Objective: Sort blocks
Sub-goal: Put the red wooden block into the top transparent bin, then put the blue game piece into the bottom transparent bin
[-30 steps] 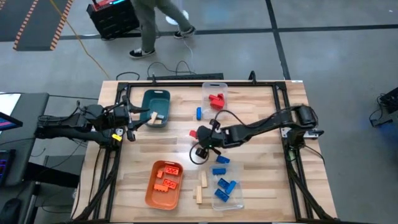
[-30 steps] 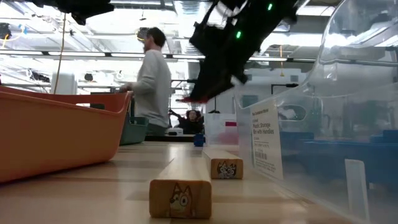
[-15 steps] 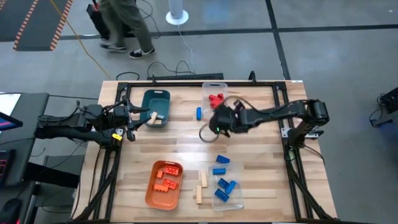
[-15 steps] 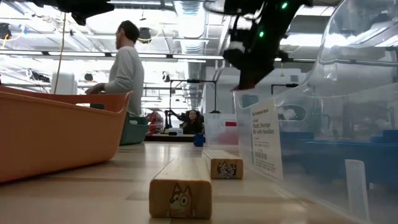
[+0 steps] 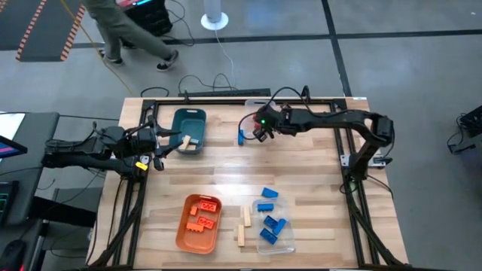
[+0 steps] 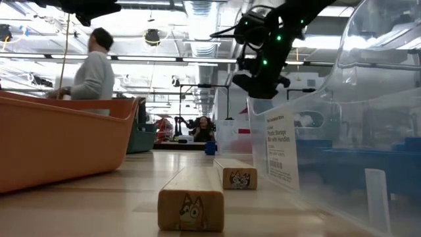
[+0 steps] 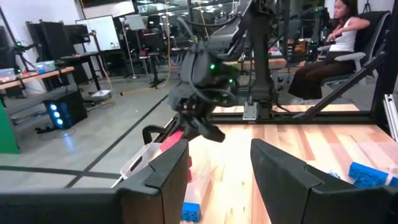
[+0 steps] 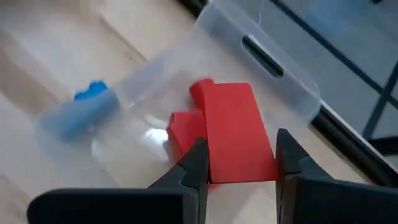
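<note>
Right gripper [image 5: 260, 128] is extended over the far clear bin [image 5: 258, 105] at the table's far edge. In the right wrist view its fingers [image 8: 193, 168] are clamped on a red block [image 8: 239, 134], one finger against each side of it, the block projecting forward between them. Below it, inside the bin, lie further red blocks [image 8: 185, 127]. A single blue block [image 5: 241, 137] lies on the table [image 5: 226, 177] just beside that bin.

Left gripper [image 5: 160, 143] waits at the table's left side, near the teal tray [image 5: 187, 126]. In the left wrist view its fingers [image 7: 168, 171] stand apart with nothing between them. A light-wood block [image 5: 186, 143] lies in the teal tray.

Remaining blocks: orange blocks [image 5: 202, 216] rest in the orange tray [image 5: 183, 235] at the near side. Blue blocks [image 5: 271, 223] lie in the near clear bin [image 5: 285, 242], with one more blue block [image 5: 267, 199] on the table at its far end. Two wood blocks [image 5: 243, 226] lie on the table between the orange tray and the near bin; the low view shows their printed end faces.

A person [image 5: 124, 30] walks on the floor beyond the table.
</note>
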